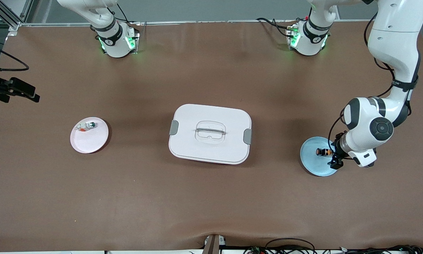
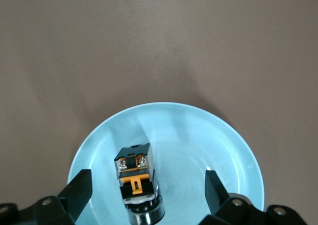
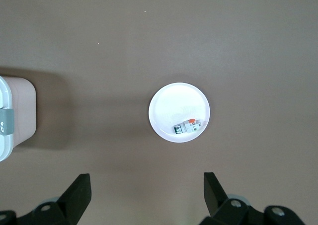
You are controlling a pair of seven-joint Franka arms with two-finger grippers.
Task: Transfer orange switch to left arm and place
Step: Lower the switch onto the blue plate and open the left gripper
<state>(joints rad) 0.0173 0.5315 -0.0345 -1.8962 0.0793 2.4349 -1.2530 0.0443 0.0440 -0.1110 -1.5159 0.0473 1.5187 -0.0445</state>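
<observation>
Orange switch [image 2: 136, 178] lies between the left gripper's [image 2: 146, 187] spread jaws, seemingly untouched.

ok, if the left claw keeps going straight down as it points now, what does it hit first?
Probably the orange switch: it lies on the blue plate between the open left claw's fingers, though off-center.

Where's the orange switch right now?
The orange switch lies on the blue plate at the left arm's end of the table, beside the box, between the open left gripper's fingers.

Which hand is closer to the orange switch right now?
Left. The left hand is open around the orange switch on the blue plate; the right hand is high over the pink plate.
</observation>
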